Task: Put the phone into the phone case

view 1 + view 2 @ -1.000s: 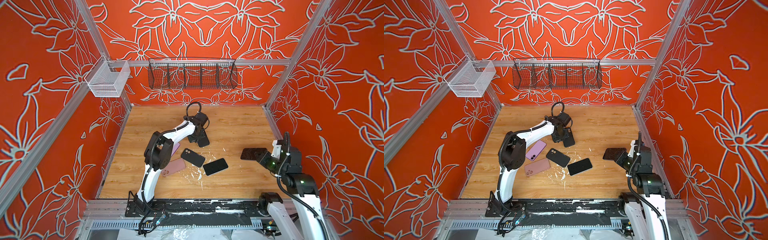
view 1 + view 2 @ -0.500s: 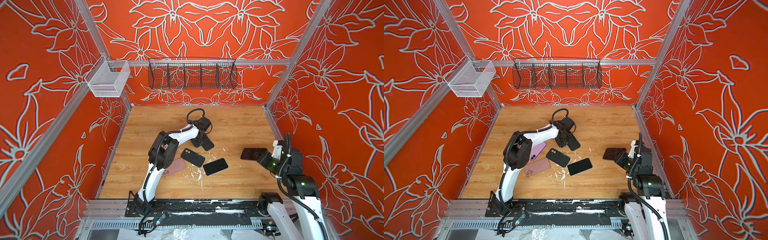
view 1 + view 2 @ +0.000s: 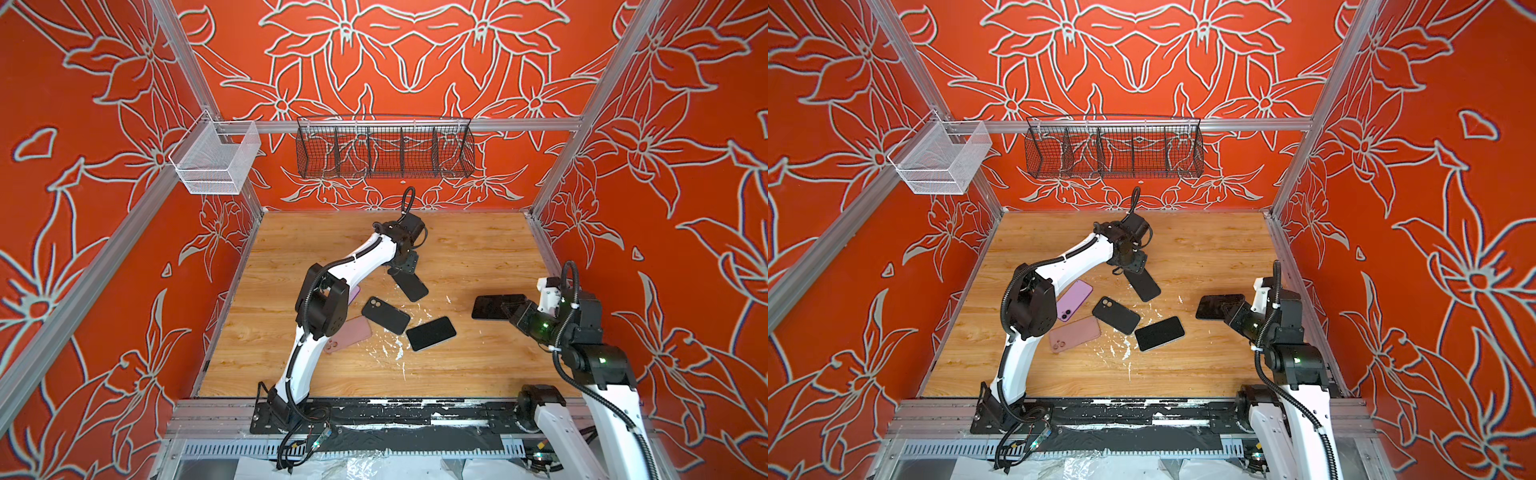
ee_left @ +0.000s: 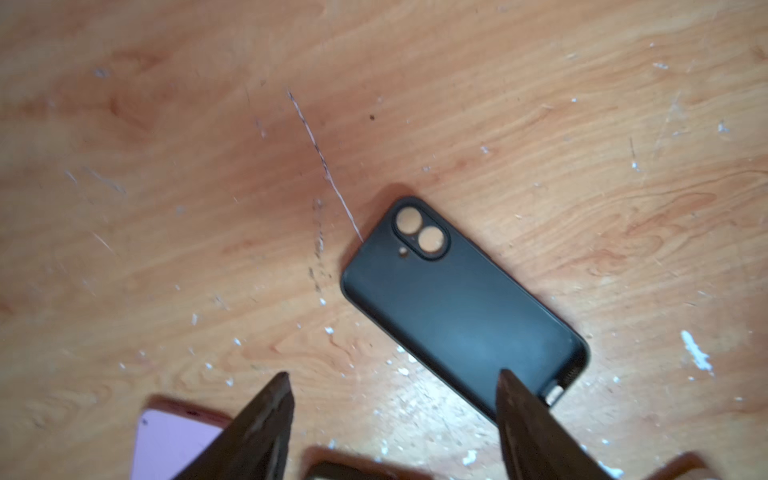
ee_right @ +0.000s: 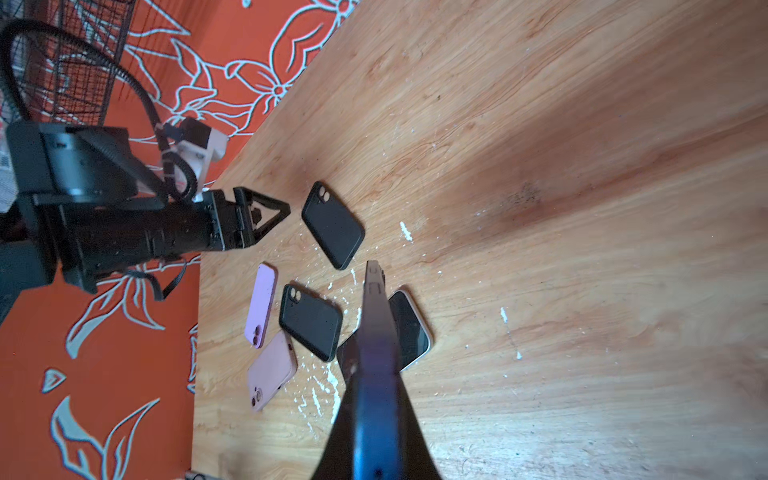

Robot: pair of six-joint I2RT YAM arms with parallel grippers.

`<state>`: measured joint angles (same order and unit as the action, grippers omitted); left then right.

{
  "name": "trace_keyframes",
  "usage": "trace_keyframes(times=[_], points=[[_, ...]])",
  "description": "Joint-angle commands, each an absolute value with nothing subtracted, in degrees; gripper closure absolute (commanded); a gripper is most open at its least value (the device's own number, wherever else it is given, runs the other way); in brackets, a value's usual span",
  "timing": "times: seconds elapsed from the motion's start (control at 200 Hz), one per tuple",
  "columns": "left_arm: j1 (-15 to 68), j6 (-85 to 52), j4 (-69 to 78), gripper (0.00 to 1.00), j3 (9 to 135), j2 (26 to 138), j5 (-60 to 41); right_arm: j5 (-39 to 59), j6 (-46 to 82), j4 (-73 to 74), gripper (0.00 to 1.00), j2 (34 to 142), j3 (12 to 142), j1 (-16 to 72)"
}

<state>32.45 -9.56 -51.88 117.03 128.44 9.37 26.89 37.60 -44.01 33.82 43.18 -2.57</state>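
Observation:
An empty black phone case (image 3: 409, 284) (image 4: 461, 307) lies flat on the wooden table, wood showing through its camera holes. My left gripper (image 3: 404, 268) (image 4: 395, 374) hovers above it, open, with nothing between the fingers. My right gripper (image 3: 513, 311) (image 5: 374, 365) is shut on a dark phone (image 3: 494, 306) (image 5: 376, 316), held above the table's right side. The right wrist view shows that phone edge-on.
A second black case (image 3: 385, 315), a black-screened phone (image 3: 431, 333), a pink case (image 3: 349, 334) and a purple phone (image 3: 1074, 300) lie at mid-table. A black wire basket (image 3: 384, 151) and a white mesh bin (image 3: 216, 160) hang on the walls.
My left gripper went from shut on the black case to open, leaving the case on the table. The left arm rose a little. The right arm stayed still.

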Motion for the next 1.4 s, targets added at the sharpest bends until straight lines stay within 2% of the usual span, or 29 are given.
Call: trace_keyframes(times=[0.0, 0.12, 0.44, 0.54, 0.741, 0.831, 0.871, 1.181, 1.396], points=[[30.59, -1.16, -55.01, 0.32, 121.8, 134.16, 9.11, 34.48, 36.44, -40.39, 1.0, 34.85, 42.85, -2.6], [30.59, 2.04, -55.0, 0.41, 125.11, 137.98, 8.32, 36.49, 36.33, -40.91, 1.0, 35.16, 42.59, -2.55], [30.5, 5.64, -52.37, 0.51, 123.85, 140.36, 9.49, 37.71, 37.78, -39.72, 1.0, 34.89, 40.85, -2.55], [30.42, 6.06, -51.9, 0.58, 124.42, 141.55, 9.22, 37.84, 38.0, -39.46, 1.0, 35.02, 40.7, -2.48], [30.06, 5.59, -51.92, 0.79, 126.63, 144.24, 9.18, 37.73, 38.07, -40.15, 1.0, 35.11, 41.17, -2.44], [29.97, 5.08, -52.22, 0.91, 127.11, 144.67, 8.77, 37.64, 38.2, -40.39, 1.0, 35.24, 41.24, -2.39], [29.89, 4.48, -52.51, 1.0, 127.02, 144.59, 8.73, 37.55, 38.18, -40.56, 1.0, 35.46, 41.39, -2.4], [30.48, -7.91, -54.23, 1.0, 119.02, 135.4, 8.53, 36.98, 34.94, -40.65, 1.0, 42.04, 47.9, -2.16], [30.94, -21.33, -56.18, 1.0, 109.93, 130.05, 4.11, 37.54, 37.04, -33.94, 1.0, 47.07, 47.81, -0.75]])
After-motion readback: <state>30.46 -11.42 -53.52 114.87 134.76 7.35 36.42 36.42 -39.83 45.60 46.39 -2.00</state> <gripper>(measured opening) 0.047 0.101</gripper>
